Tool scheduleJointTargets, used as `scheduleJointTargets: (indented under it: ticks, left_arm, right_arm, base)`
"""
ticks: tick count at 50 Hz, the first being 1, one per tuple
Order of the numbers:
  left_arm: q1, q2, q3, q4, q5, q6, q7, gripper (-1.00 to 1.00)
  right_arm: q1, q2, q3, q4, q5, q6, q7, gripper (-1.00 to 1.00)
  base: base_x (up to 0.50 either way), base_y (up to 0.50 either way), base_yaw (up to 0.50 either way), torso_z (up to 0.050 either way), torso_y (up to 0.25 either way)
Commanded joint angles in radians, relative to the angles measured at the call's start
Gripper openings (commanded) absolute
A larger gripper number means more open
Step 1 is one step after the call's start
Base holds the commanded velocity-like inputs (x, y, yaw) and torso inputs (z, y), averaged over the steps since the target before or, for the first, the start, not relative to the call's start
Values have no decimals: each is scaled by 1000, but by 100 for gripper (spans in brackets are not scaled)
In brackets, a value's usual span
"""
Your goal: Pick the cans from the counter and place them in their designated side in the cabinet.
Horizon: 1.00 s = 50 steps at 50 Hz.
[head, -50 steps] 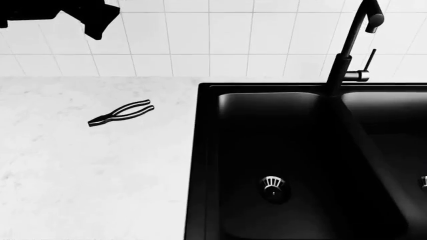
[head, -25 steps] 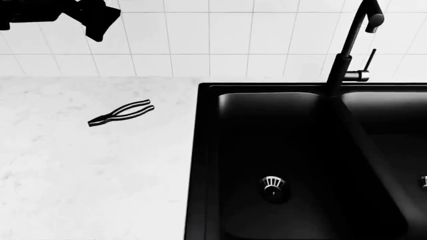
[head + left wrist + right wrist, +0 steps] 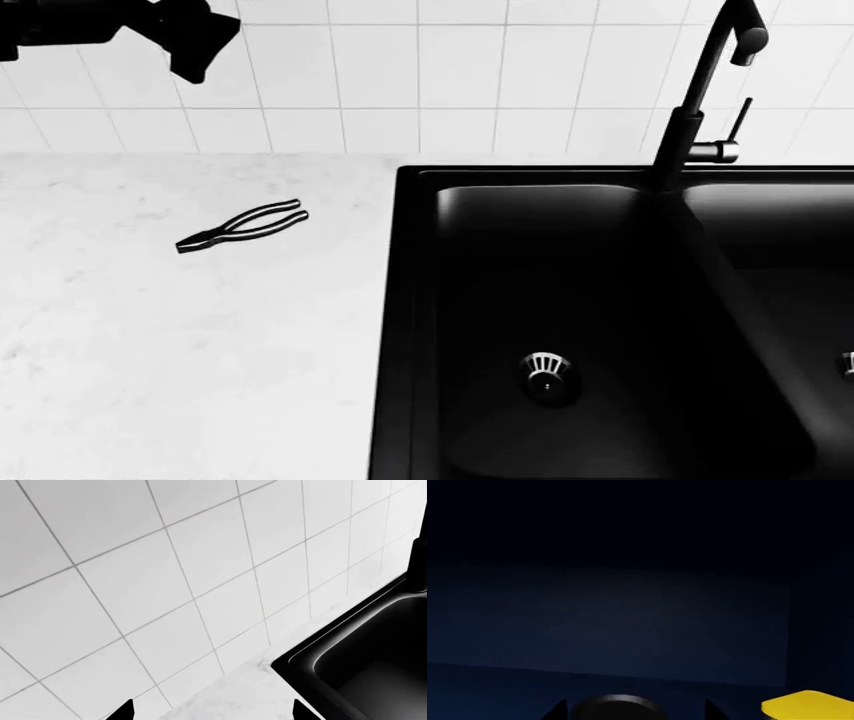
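Note:
In the right wrist view a dark can [image 3: 619, 707] with a pale rim stands inside a dark blue cabinet [image 3: 627, 620]. My right gripper [image 3: 635, 711] is open, and the can sits between its fingertips [image 3: 558, 711], nearer one of them. The right gripper is outside the head view. My left gripper [image 3: 191, 52] hangs high at the left in front of the tiled wall; in its wrist view the left gripper [image 3: 213, 712] is open and holds nothing above the white counter [image 3: 227, 695]. No can shows on the counter [image 3: 160, 350].
A black tongs-like tool [image 3: 243, 226] lies on the counter left of the black double sink [image 3: 414, 330]. The black tap [image 3: 694, 100] rises behind the sink. A yellow object [image 3: 808, 705] stands beside the can inside the cabinet; I cannot tell what it is.
The left arm has shifted very slightly at the head view's upper left. Nothing else has moved.

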Motion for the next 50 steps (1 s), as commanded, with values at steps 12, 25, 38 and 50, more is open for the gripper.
scheduleJointTargets:
  ticks: [12, 25, 38, 50]
  left_arm:
    - [-3, -1, -1, 4, -2, -2, 1, 100]
    - [0, 1, -2, 0, -2, 2, 1, 100]
    - [1, 5, -1, -4, -2, 3, 3, 100]
    - [6, 6, -3, -8, -5, 7, 4, 100]
  right_arm:
    - [1, 0, -2, -1, -3, -1, 0, 100]
    - [1, 0, -2, -1, -3, -1, 0, 100]
    - [1, 0, -2, -1, -3, -1, 0, 100]
    - [1, 0, -2, -1, -3, -1, 0, 100]
  base:
    - [-66, 6, 0, 0, 1]
    - [-324, 28, 0, 0, 0]
    - [-321, 12, 0, 0, 0]
    - [-305, 5, 0, 0, 0]
